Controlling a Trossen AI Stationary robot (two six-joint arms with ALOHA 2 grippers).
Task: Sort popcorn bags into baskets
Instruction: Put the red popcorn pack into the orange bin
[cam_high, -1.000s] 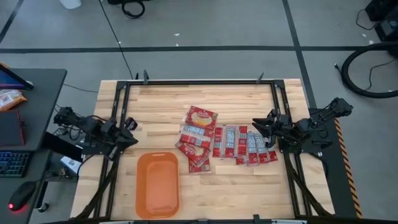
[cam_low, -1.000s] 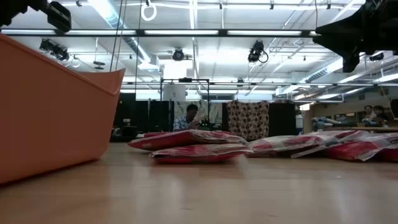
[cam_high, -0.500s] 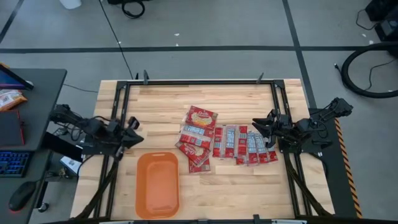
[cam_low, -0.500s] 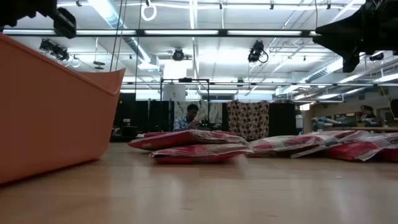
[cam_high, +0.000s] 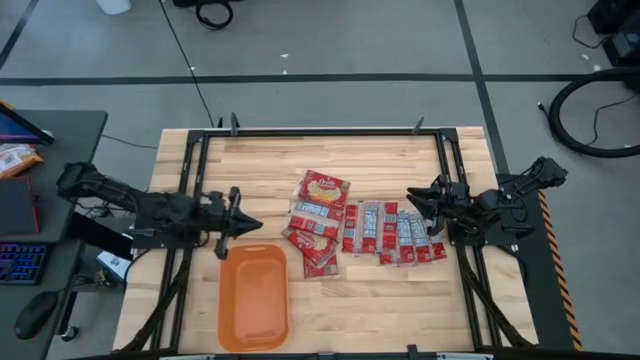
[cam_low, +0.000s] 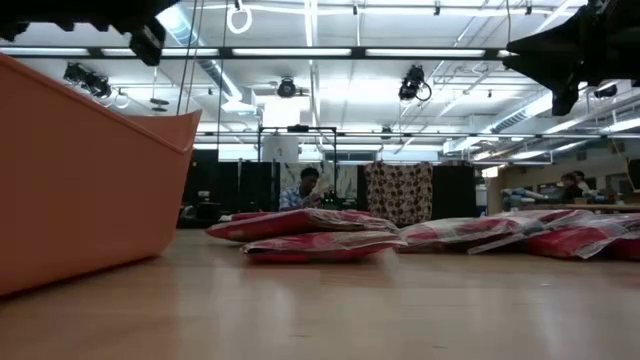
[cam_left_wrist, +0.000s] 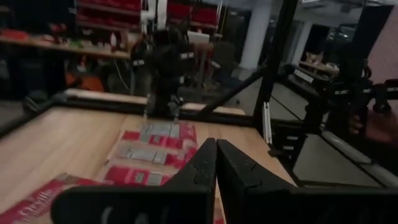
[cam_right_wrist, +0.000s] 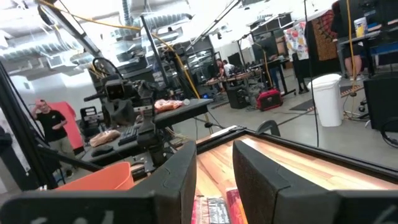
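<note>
Table: pale wooden plank table (cam_high: 390, 305) edged by a black metal frame, standing on a grey floor marked with dark lines.
Room: the low view looks across the table into a large workshop hall with strip lights and a patterned hanging cloth; a seated person (cam_low: 305, 188) shows far behind the packets.
Beside the table: a dark desk (cam_high: 40, 160) stands off its left edge, well apart from the tray.
Basket: shallow orange plastic rectangular tray (cam_high: 253, 296) with rounded corners, on the table near the front edge, its long axis running front to back; it holds no packets.
Popcorn bags: flat red popcorn packets (cam_high: 365, 228) lie on the table just to the right of the tray and farther back, none in it.
Wider packets: those with the cream-yellow oval logo (cam_high: 321, 190) sit in an overlapping pile nearest the tray, tilted, their long axes slanting away from it.
Narrower packets: those with grey-white panels (cam_high: 395, 233) form a side-by-side row on the far side of the pile from the tray, long axes front to back, edges touching or overlapping.
Left gripper: the left gripper (cam_high: 240, 222) hangs just behind the tray's back edge, pointing towards the packets, clenched on nothing.
Right gripper: the right gripper (cam_high: 412, 199) waits at the row's end farthest from the tray, fingers slightly apart, grasping nothing.
</note>
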